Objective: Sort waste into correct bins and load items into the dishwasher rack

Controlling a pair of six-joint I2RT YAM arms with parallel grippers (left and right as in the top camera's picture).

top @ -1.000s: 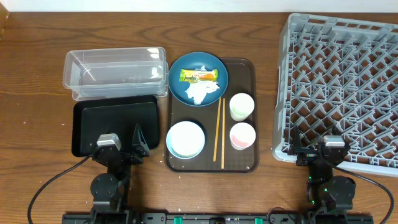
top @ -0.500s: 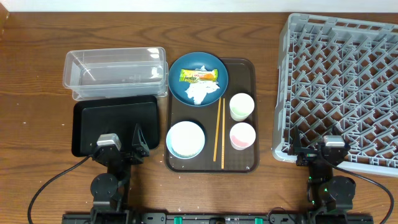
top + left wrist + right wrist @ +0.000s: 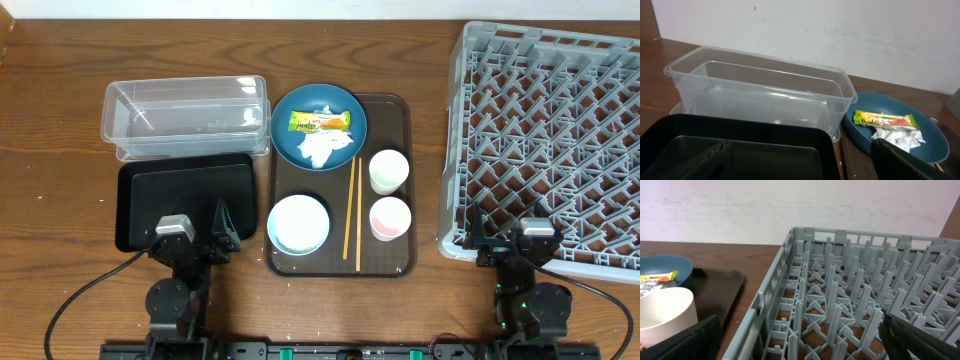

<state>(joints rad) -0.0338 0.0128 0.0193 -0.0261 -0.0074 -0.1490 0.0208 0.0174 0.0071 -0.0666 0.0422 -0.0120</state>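
Observation:
The blue plate holds the snack wrapper and the white tissue. The white bowl, the green cup, the pink cup and the chopsticks lie on the brown tray. The clear tub and the black tray sit to the left, and the grey rack to the right. My left gripper is open over the black tray's near edge. My right gripper is open at the rack's near left corner. No rice grains can be made out.
The brown serving tray lies between the bins and the rack. The left wrist view shows the tub, the plate and the wrapper. The right wrist view shows the rack and a cup.

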